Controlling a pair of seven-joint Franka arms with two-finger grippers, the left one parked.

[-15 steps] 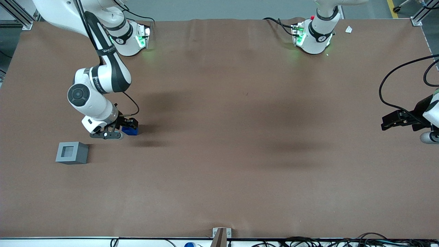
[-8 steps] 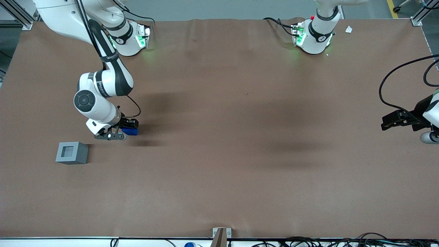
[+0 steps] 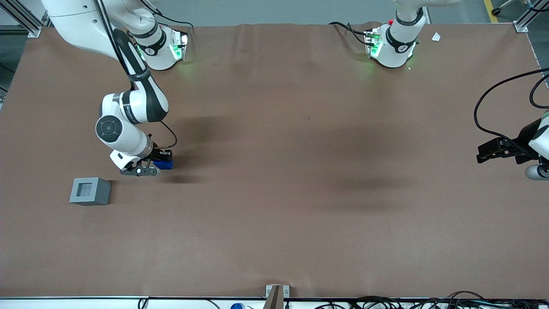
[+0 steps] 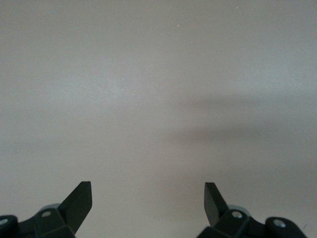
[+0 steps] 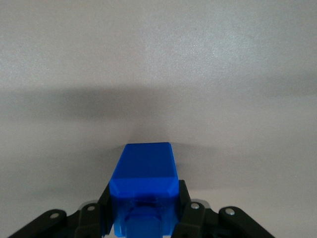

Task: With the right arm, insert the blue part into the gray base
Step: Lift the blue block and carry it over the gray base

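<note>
From the front, my black two-finger hand is low over the brown table, closed around the small bright-blue plastic block. Over the last second my arm has shifted a little toward the parked arm's end, settling on the block, so the grasp looks made and the lift comes next. The gray plastic cube with its square recess waits near, closer to the camera

At my wrist, the blue block sits clamped between my fingers, stub toward me
</note>
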